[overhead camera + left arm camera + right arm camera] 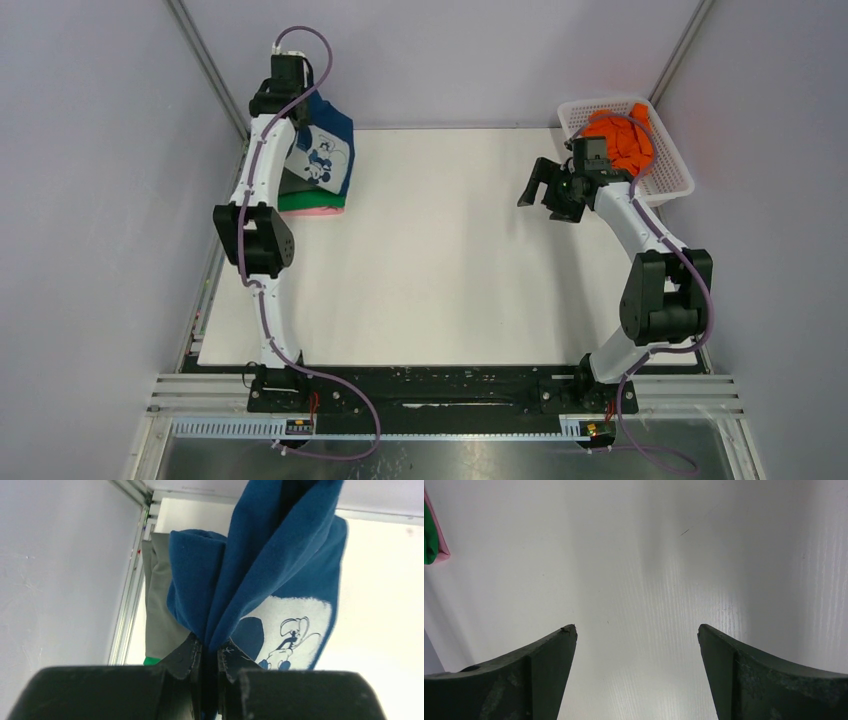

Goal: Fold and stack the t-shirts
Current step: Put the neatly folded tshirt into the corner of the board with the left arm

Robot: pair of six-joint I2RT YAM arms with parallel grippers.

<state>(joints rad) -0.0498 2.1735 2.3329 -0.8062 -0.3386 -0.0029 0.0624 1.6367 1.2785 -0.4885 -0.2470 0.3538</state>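
Observation:
My left gripper (210, 647) is shut on a fold of the dark blue t-shirt (260, 565) with the white cartoon-mouse print, held over the stack at the table's far left. In the top view the blue shirt (330, 150) drapes over a grey shirt (160, 615), a green one (312, 202) and a pink one (322, 212). My left gripper (300, 112) is partly hidden by its wrist there. An orange t-shirt (620, 138) lies crumpled in the white mesh basket (668, 185). My right gripper (540, 188) is open and empty above bare table, left of the basket.
The white table (450, 260) ends at a black rail at the near edge. Grey walls and metal corner posts close in the far left and far right. The right wrist view shows green and pink cloth (431, 537) at its left edge.

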